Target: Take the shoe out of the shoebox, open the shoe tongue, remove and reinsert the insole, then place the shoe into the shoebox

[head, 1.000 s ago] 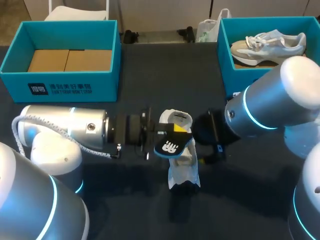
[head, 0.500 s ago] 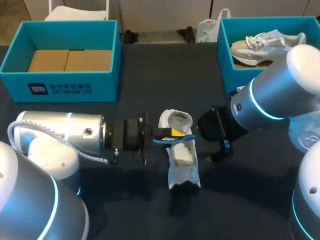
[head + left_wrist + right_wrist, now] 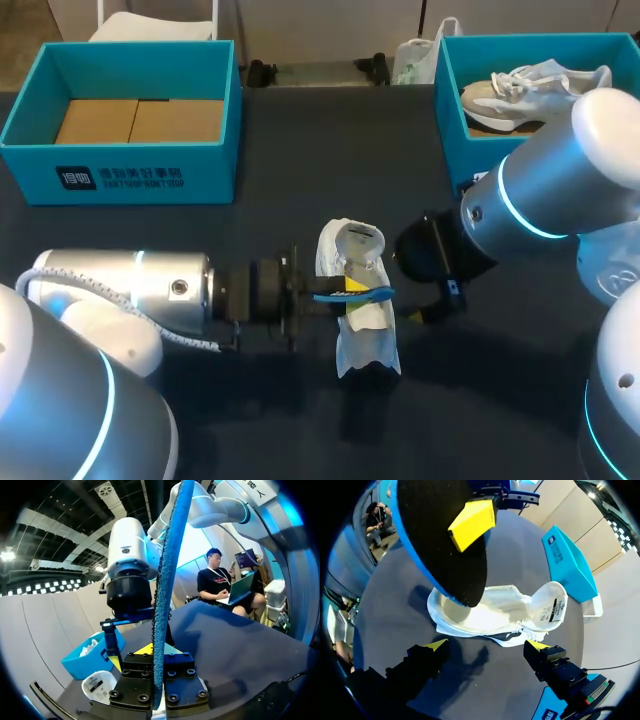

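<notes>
A white shoe (image 3: 362,318) lies on the dark table, its opening facing up. My left gripper (image 3: 347,291) hovers over it, shut on the insole (image 3: 356,294), which shows only its blue edge from above. In the left wrist view the insole (image 3: 167,575) stands upright, clamped in my left gripper (image 3: 159,662). Just right of the shoe, my right gripper (image 3: 428,300) is open and holds nothing. In the right wrist view, the insole's black underside (image 3: 445,545) hangs above the white shoe (image 3: 495,612), ahead of my right gripper (image 3: 487,647).
A teal shoebox (image 3: 120,175) with a cardboard insert stands at the back left. Another teal shoebox (image 3: 447,100) at the back right holds a second pale shoe (image 3: 535,88). A white bag (image 3: 418,58) lies between them at the far edge.
My left gripper has rolled the insole from face-up to edge-on over the shoe. The right arm shifted slightly right a second ago and has held still since.
</notes>
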You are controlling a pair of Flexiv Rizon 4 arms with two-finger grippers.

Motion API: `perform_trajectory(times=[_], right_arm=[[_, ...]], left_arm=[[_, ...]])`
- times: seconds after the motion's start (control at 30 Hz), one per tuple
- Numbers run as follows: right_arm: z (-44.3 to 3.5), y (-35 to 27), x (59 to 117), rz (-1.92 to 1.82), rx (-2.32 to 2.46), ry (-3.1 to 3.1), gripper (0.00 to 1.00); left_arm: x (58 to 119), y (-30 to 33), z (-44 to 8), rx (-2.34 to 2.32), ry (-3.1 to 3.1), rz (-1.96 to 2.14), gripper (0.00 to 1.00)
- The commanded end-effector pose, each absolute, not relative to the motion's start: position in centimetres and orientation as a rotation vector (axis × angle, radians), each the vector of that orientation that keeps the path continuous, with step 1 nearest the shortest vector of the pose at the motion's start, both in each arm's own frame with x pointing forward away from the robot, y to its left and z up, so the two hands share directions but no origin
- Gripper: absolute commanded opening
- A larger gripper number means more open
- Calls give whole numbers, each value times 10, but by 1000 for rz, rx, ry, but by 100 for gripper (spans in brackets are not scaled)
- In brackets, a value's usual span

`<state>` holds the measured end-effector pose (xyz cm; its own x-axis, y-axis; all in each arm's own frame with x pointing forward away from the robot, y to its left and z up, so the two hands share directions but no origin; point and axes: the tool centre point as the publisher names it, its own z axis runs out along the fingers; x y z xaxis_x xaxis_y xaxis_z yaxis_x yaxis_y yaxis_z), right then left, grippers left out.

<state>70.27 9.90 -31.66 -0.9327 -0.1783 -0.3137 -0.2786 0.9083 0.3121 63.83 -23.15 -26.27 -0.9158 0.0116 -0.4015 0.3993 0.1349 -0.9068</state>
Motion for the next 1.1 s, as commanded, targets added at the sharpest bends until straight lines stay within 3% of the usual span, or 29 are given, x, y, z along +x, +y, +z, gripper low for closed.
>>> perform_trajectory(times=[0.03, 1.1], right_arm=[[-316, 99, 701, 514, -341, 2791, 100], [-316, 99, 701, 514, -341, 2791, 100]], left_arm=[[642, -242, -271, 389, 2131, -1844, 0], [670, -253, -309, 433, 2202, -1725, 0]])
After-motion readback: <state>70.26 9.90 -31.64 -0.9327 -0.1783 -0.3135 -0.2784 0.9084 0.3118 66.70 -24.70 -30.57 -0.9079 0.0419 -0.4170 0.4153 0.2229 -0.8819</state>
